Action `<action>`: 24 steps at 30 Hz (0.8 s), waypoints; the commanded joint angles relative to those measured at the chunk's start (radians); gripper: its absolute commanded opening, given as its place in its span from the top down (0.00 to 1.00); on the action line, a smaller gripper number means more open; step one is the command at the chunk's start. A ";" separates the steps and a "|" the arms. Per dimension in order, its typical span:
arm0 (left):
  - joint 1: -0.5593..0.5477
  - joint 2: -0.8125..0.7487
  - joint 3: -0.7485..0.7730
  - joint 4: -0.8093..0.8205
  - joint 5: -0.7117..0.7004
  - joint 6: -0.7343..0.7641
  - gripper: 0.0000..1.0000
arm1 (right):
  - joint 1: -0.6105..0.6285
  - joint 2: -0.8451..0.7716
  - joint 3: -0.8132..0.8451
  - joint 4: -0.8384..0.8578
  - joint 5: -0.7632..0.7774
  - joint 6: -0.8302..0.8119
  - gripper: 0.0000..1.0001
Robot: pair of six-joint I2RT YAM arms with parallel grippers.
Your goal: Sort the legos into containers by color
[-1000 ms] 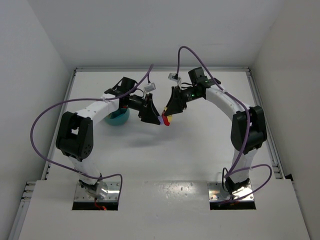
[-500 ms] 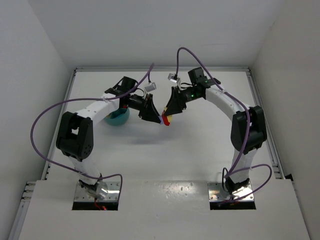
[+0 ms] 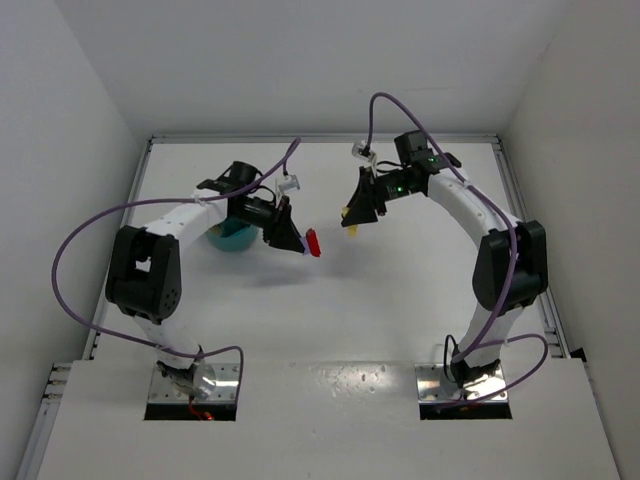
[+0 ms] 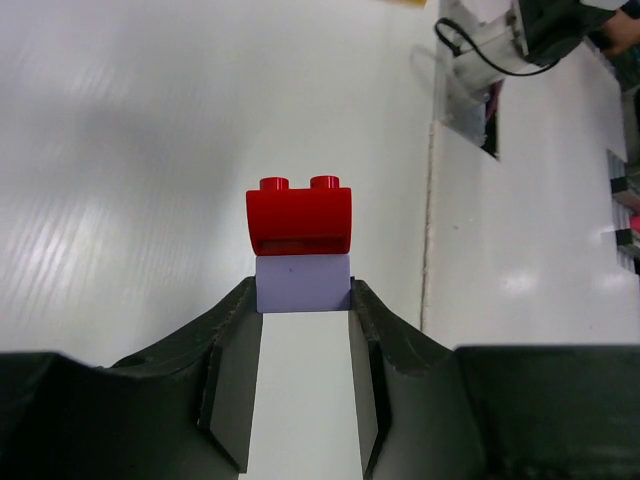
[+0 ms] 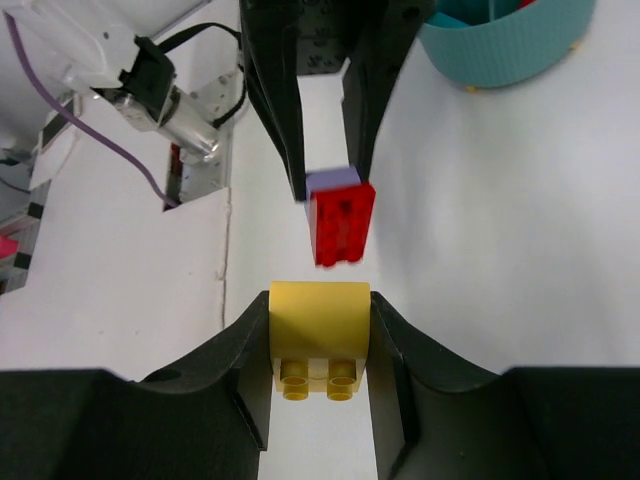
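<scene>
Centre frame, above the counter (image 3: 400,290): left end effector (image 4: 303,288) clamped on a lilac brick (image 4: 303,280) capped by a red brick (image 4: 300,215); right end effector (image 5: 320,310) clamped on a yellow brick (image 5: 320,330). Teal bowl (image 3: 232,238) left of frame, pieces already inside. Judged unfinished: three bricks yet to sort.

We see the left arm (image 3: 175,217) and the right arm (image 3: 463,204) built alike: smooth white links joined by bulky black joint housings, each bolted to a bare metal base plate (image 3: 222,398). A thin purple cable (image 3: 56,270) loops along each arm, carrying a small white connector (image 3: 291,184) near the wrist. The fingers (image 4: 232,385) are matte black and wedge-shaped.
</scene>
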 commanded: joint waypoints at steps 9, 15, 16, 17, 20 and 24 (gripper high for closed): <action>0.127 -0.123 0.084 -0.050 -0.116 0.142 0.90 | -0.073 -0.053 -0.028 -0.034 0.184 -0.091 1.00; 0.213 -0.157 0.118 0.011 -0.137 0.107 0.91 | -0.055 -0.062 -0.019 0.206 0.230 0.000 1.00; 0.235 -0.183 0.118 0.025 -0.146 0.078 0.91 | -0.043 -0.062 -0.018 0.278 0.230 0.023 1.00; 0.247 -0.196 0.098 0.039 -0.162 0.060 0.91 | -0.043 -0.048 -0.041 0.375 0.216 0.142 1.00; 0.293 -0.273 0.054 0.102 -0.205 -0.011 0.92 | -0.001 0.022 -0.031 0.710 0.229 0.357 1.00; 0.361 -0.364 -0.017 0.188 -0.277 -0.135 0.92 | 0.063 0.140 -0.008 1.059 0.287 0.589 1.00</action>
